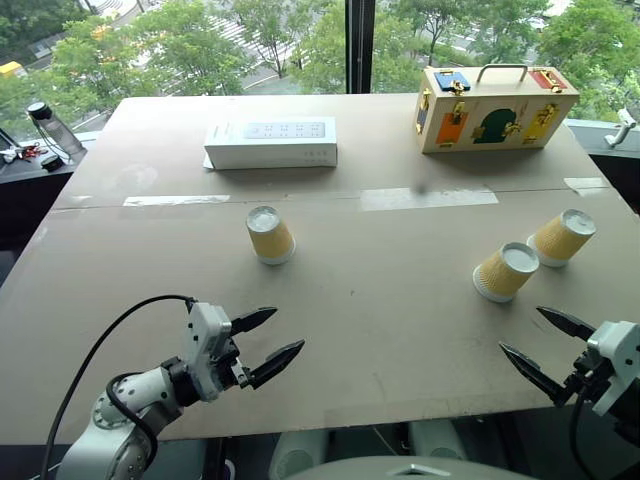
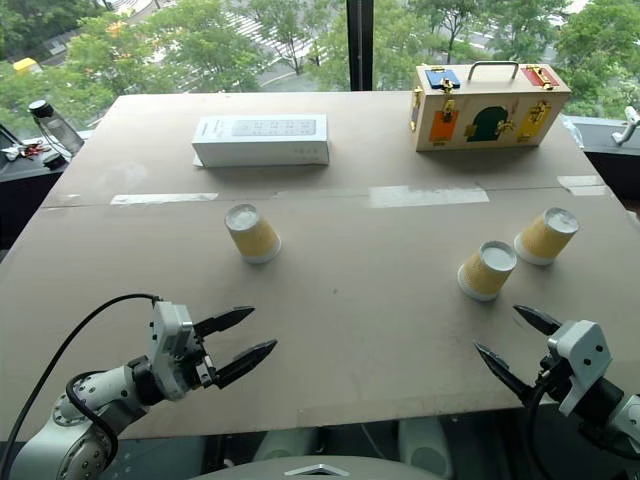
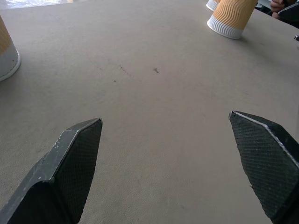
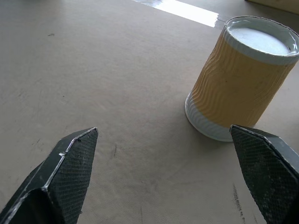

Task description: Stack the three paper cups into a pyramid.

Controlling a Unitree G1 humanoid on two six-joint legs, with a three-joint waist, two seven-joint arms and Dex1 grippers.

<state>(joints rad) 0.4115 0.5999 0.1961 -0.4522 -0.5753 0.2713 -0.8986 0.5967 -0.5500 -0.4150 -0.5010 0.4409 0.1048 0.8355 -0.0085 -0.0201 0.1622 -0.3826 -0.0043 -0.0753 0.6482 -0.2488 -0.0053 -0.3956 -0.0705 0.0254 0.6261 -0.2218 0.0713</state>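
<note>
table [image 1: 400, 330]: brown board surface, taped seam across the middle; all three paper cups are stood on it upside down, white bottoms up.
yellow case [image 1: 495, 108]: parked at the far right of the table, well apart from the cups; not part of the job.
white box [image 1: 271, 142]: parked at the far left-centre, also well apart from the cups.
bottle [image 1: 50, 125]: seen off the table's far left edge; what lies beside it is too small to be identified.
left cup [image 1: 270, 235]: stood alone left of centre, just past the tape seam side nearest the robot, well apart from the other two.
middle cup [image 1: 505, 272]: stood right of centre, near the right cup; a small gap is judged between them, contact cannot be ruled out.
right cup [image 1: 562, 237]: stood just beyond and right of the middle cup.
progress: nothing stacked; no base pair set touching, no cup lifted. task is judged at the start, all three placements left.
left gripper [image 1: 265, 345]: jaws spread wide, nothing between them, held over the near edge, well short of the left cup.
right gripper [image 1: 545, 348]: jaws spread wide, empty, held near the middle cup but not touching it.
hidden: right gripper body is cut off at the frame edge; whether the cups' rims sit flat cannot be confirmed.
</note>
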